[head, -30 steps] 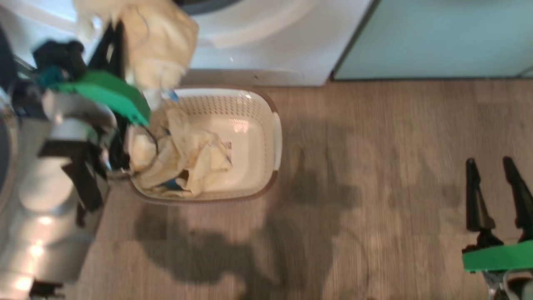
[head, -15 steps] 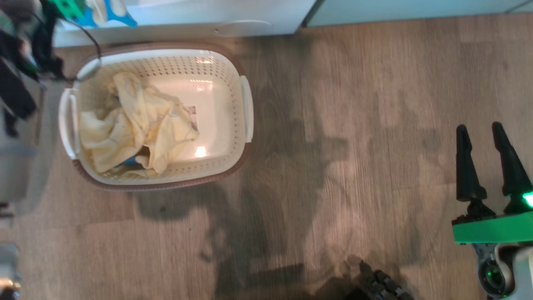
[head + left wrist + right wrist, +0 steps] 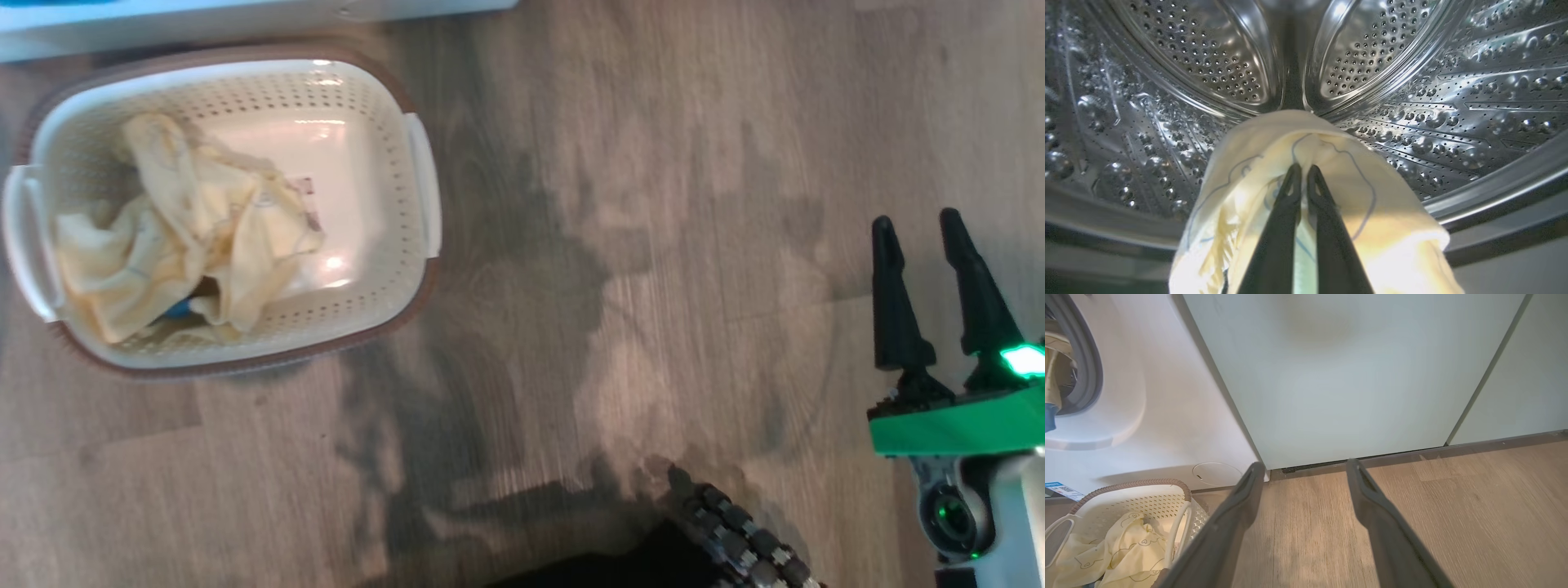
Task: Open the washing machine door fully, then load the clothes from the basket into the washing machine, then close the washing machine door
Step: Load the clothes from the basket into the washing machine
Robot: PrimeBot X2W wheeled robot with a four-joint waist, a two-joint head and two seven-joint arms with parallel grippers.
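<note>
Left hand (image 3: 1303, 169) is deep inside the steel drum (image 3: 1208, 53), its fingers pinched together with barely a gap. They grip a pale yellow garment (image 3: 1339, 163). The cloth drapes over and around both fingers, faint blue line drawings showing on it, with the perforated drum wall all around behind it.

Over to the right hand (image 3: 916, 220): it hangs above the wooden floor (image 3: 653, 245) at the lower right of the head view, jaws spread wide, nothing between them, well apart from the basket (image 3: 418, 188).

The basket sits on the floor just in front of the white washing machine (image 3: 1167, 416). More clothes (image 3: 188, 229) lie bunched toward its left end, with a small blue piece (image 3: 175, 309) peeking out beneath the yellow folds. The right end of the basket floor is bare and glossy.

In the right wrist view, the grey door seal (image 3: 1090, 363) curves at the far left. Yellow fabric shows inside the opening, and a blue scrap below it is possibly cloth too. A pale green cabinet panel (image 3: 1351, 375) stands right beside the machine.
</note>
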